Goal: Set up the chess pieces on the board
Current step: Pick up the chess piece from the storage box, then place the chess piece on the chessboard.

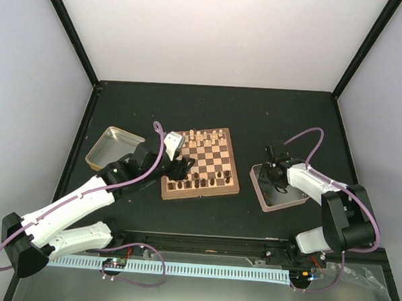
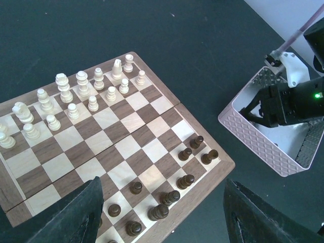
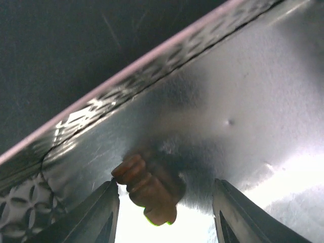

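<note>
The right gripper sits low inside the pink-rimmed tray at the right of the overhead view. Its jaws stand apart with one dark brown piece lying on its side between them on the metal floor. The piece is close to one finger and clear of the other, so it is bracketed, not clamped. The left gripper hangs over the left side of the board, at the centre of the overhead view. Its jaws are wide apart and it holds nothing.

On the board, the cream pieces fill two tidy rows along the upper-left side of the left wrist frame, and that side looks finished or very nearly so. The dark pieces stand in the two rows at the lower right with bare squares among them, some hidden behind the fingers. Judging by this, most of the set-up is done, and the dark side needs the rest, starting with the piece in the tray. The board lies on the dark desk.
</note>
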### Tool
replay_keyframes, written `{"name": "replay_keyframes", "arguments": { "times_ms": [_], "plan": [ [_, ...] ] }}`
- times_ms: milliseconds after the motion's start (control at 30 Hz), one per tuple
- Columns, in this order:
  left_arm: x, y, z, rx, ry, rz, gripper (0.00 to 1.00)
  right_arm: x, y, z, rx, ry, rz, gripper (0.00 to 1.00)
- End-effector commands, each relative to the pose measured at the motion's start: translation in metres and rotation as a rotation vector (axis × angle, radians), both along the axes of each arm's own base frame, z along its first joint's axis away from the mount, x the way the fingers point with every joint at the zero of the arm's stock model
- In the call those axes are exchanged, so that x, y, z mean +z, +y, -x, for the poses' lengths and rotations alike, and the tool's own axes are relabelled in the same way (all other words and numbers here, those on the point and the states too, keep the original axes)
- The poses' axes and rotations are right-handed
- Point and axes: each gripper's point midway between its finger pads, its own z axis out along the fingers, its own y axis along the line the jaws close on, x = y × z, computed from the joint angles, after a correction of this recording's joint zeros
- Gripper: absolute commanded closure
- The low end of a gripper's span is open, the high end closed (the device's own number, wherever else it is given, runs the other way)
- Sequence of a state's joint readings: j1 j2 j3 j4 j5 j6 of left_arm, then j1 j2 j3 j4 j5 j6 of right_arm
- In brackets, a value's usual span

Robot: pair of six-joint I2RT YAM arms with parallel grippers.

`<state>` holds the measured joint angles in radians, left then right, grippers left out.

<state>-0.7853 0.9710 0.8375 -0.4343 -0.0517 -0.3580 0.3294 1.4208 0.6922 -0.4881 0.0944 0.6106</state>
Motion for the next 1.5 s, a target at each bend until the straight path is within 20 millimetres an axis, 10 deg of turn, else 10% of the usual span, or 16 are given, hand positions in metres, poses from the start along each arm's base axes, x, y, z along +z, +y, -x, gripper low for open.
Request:
{"name": "replay_keyframes", "arguments": {
  "times_ms": [0, 633, 1100, 1467],
  "plan": [
    [0.025, -0.005, -0.006, -0.012, -0.055, 0.038, 0.33, 0.004, -0.011, -0.015, -0.012, -0.026, 0.078, 0.50],
    [0.021, -0.002, -0.005, 0.000, -0.046, 0.040, 0.33, -0.009, -0.005, -0.025, -0.046, -0.011, 0.051, 0.88],
    [0.037, -0.055, 0.003, -0.136, -0.145, 0.266, 0.32, 0.129, 0.063, -0.014, -0.240, -0.307, -0.723, 0.92],
    [0.033, -0.133, 0.027, -0.315, -0.382, 0.124, 0.41, 0.148, 0.117, 0.036, -0.333, 0.014, -1.226, 0.92]
  ]
}}
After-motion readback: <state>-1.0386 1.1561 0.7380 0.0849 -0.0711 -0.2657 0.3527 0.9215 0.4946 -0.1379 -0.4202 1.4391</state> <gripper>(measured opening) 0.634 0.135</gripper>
